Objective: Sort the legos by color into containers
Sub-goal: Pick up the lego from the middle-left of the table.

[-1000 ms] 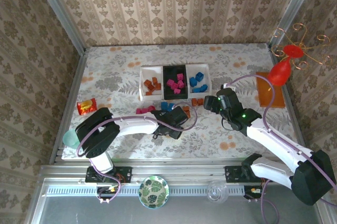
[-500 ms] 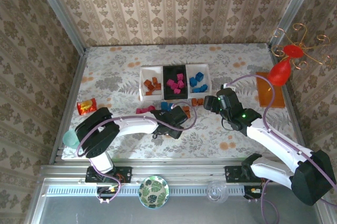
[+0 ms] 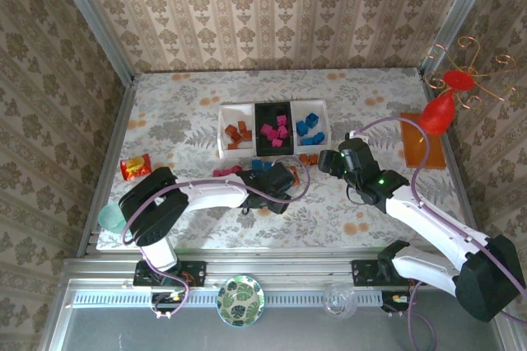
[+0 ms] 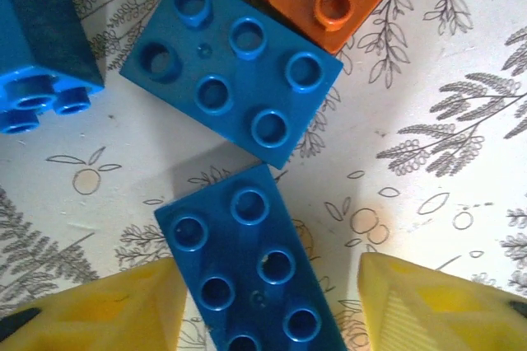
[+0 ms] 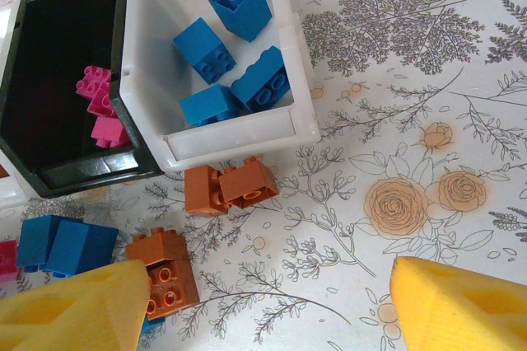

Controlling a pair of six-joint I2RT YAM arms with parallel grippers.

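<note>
- Three trays in a row mid-table: brown bricks (image 3: 238, 133) in the left white tray (image 3: 221, 133), pink bricks (image 3: 275, 131) in the black tray (image 3: 258, 128), blue bricks (image 3: 309, 126) in the right white tray (image 3: 327, 124).
- Loose bricks (image 5: 239, 186) lie just in front of the trays.
- Left gripper (image 4: 270, 262) — yellow fingers straddle a blue brick (image 4: 247, 269) lying studs up, with a gap on one side, not clamped.
- Right gripper (image 5: 270, 273) — spread wide above the loose brown pieces, holding nothing.

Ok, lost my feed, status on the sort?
Left gripper open, straddling long blue plastic brick. Right gripper open, empty. Second blue brick crowds the first.

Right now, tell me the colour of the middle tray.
The middle tray is black; right wrist view.
</note>
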